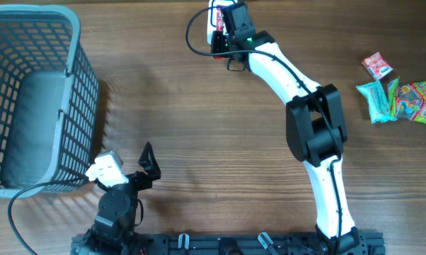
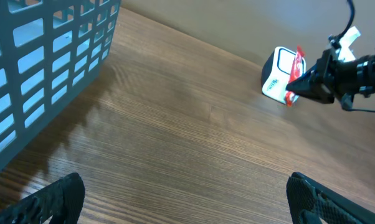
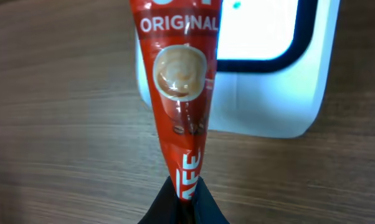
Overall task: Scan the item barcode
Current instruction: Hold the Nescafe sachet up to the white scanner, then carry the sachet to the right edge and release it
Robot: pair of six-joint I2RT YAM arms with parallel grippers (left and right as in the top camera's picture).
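Pinching red sachet (image 3: 178, 93) at white scanner (image 3: 268, 99)

You have soft, even light from above across the desk (image 1: 199, 127), with no hard glare on the wood; the basket (image 1: 29, 92) throws a faint shadow to its right, and its lattice shadow shows in the left wrist view; there the left fingers (image 2: 56, 199) sit dark and blurred in the bottom corners; close up, the scanner (image 3: 262, 93) window burns out white; the sachet (image 3: 178, 93) print reads slightly soft.
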